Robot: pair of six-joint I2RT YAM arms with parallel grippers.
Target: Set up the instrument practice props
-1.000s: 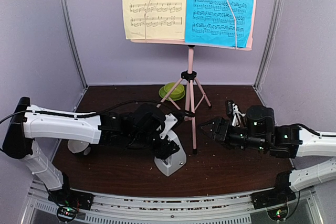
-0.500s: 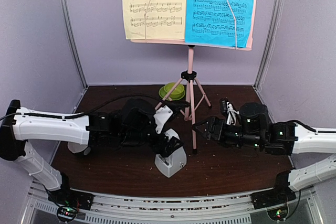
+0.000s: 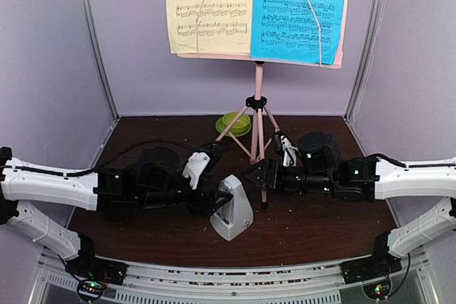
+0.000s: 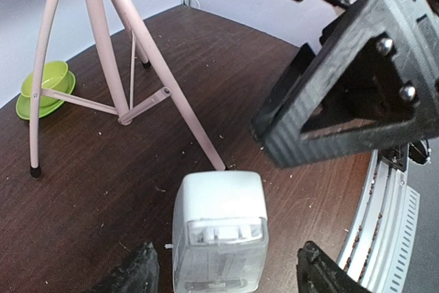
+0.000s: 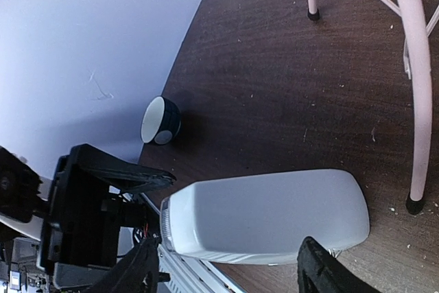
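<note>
The small white-grey pyramid metronome with clear cover [image 3: 232,209] stands upright just in front of the front leg of the pink music stand with tripod legs [image 3: 258,105]. The left gripper [image 3: 212,203], to the left of that leg, has its fingers spread on both sides of the metronome and seems not to touch it. The right gripper [image 3: 254,174], close beside the leg, is also spread and holds nothing. I judge that the left gripper should back away straight and level, so no finger pushes the metronome against the leg.
</note>
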